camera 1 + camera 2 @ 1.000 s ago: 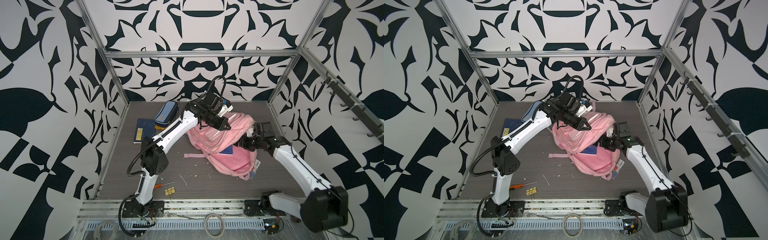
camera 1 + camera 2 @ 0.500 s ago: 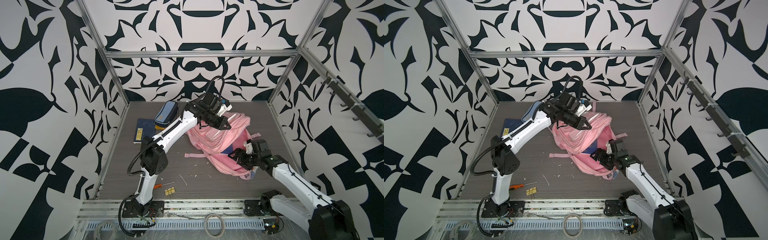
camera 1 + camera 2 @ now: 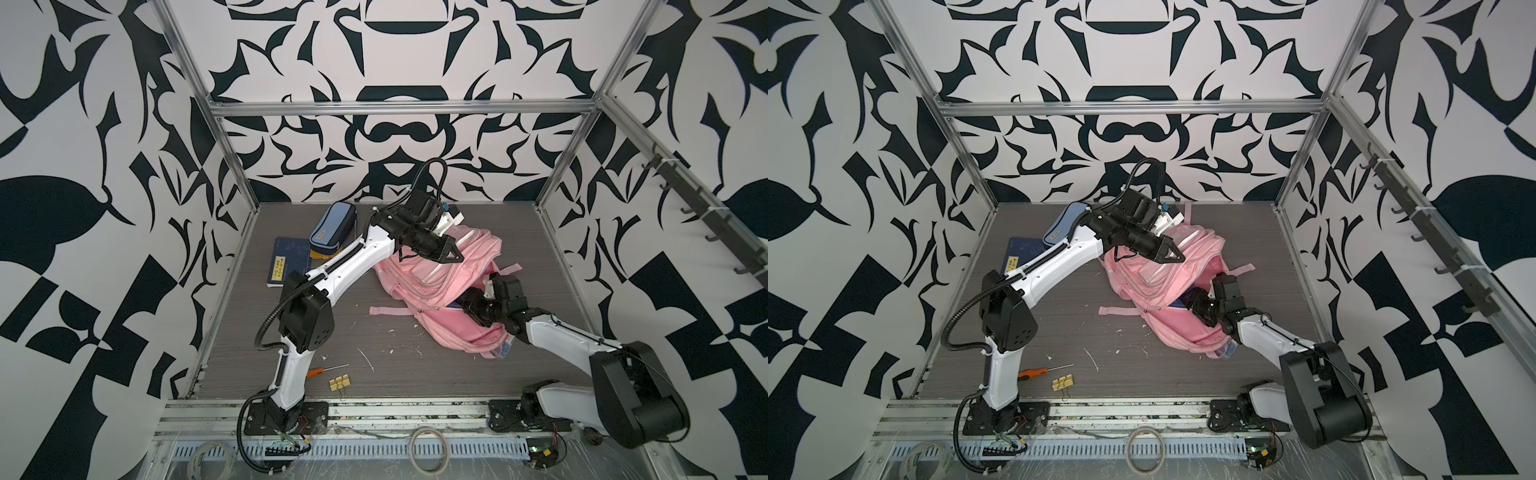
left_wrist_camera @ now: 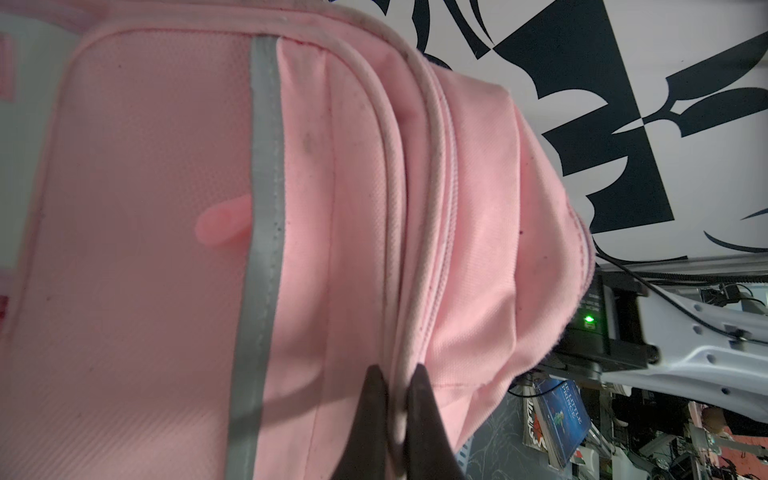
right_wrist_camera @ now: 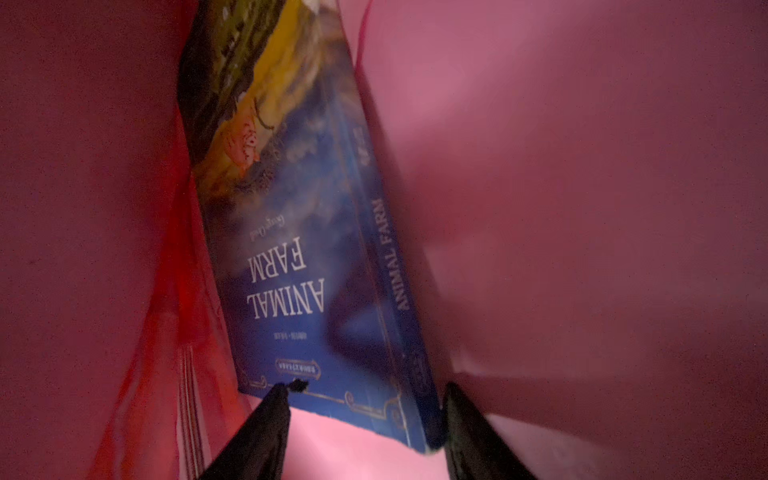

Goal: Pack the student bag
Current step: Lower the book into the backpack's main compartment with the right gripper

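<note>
Right fingers (image 5: 257,432) and book (image 5: 316,249), buried in student bag (image 3: 461,332)

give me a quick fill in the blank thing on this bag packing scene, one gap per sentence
1. The left end effector is shut on a seam of the student bag, whose fabric is ____.
2. Inside the student bag, the book in front of the right end effector is titled Animal ____.
3. Near the front edge of the table, the screwdriver has an ____ handle.
4. The pencil case at the back is ____ in colour.

Missing words: pink; Farm; orange; blue
</note>
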